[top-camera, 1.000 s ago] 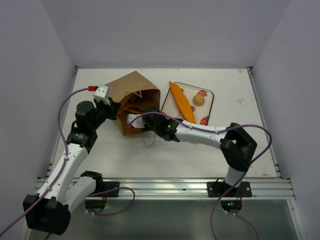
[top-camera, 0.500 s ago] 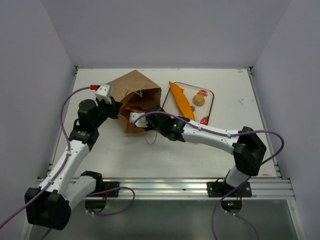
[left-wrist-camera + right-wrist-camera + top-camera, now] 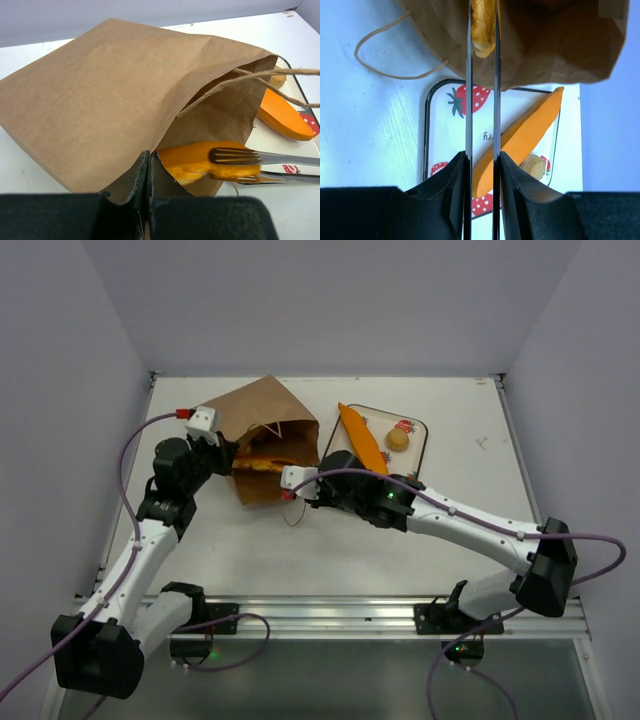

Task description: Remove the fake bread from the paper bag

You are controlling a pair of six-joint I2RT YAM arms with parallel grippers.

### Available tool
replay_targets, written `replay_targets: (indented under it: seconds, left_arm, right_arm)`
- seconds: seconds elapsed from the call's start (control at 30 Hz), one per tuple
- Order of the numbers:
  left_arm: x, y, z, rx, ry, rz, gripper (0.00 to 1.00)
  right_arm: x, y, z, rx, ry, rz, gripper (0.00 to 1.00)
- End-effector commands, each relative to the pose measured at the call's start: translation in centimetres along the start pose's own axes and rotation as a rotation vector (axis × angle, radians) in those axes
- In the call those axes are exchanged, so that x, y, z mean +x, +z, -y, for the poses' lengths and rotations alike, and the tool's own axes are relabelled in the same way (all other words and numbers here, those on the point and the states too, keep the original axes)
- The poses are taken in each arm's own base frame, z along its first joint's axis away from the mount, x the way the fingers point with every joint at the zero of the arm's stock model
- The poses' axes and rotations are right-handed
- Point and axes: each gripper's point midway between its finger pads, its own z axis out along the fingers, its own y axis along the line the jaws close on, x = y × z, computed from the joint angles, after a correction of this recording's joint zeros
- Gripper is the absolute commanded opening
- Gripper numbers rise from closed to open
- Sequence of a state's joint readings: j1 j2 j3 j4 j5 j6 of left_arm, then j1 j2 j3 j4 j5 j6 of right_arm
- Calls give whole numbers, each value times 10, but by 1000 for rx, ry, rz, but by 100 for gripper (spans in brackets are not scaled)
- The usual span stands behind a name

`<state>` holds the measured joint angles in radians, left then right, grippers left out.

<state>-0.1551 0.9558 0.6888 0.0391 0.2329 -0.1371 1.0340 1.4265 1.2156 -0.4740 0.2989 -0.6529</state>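
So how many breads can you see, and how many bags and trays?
Bread: 3, the baguette, the small roll and the held piece in the right pincer
Paper bag: 1
Strawberry tray: 1
Total: 5
More bread may hide inside the bag.

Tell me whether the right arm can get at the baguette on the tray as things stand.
Probably not yet: the right tool is shut on a bread piece at the mouth of the paper bag. The baguette lies uncovered on the tray nearby, so the way looks free otherwise.
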Motion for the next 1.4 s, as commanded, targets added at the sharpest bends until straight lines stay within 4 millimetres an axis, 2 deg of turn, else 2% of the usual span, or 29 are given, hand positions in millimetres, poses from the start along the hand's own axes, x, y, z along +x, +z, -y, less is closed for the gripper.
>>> replay_targets:
  seconds: [0.0,0.17,0.37,0.6,0.73,0.93,1.13,1.37]
  left_arm:
    - [-19,2,-11,-40,24,55,1]
    - [-30,6,-14,-57,11,75,1]
    - [-44,13,-18,-71,-7,95,2]
    - [-49,21,-27,-104,-29,86,2]
    - [-48,27,-29,-105,-45,86,1]
    - [-44,33,-33,-117,-59,72,1]
    - [-52,39,-40,-144,-61,74,1]
    - [-51,47,-50,-174,-56,46,2]
  right_arm:
    - [4,-29,-2,-25,16,19,0]
    - [15,-58,-1,-32,29,32,0]
    - [39,-75,1,-16,30,6,0]
    - [64,-102,2,-7,36,-10,0]
    - [82,-125,7,-1,80,-8,0]
    - [104,-135,6,21,130,-12,0]
    - [123,-145,13,88,178,-43,0]
    - [144,-154,16,146,235,-68,0]
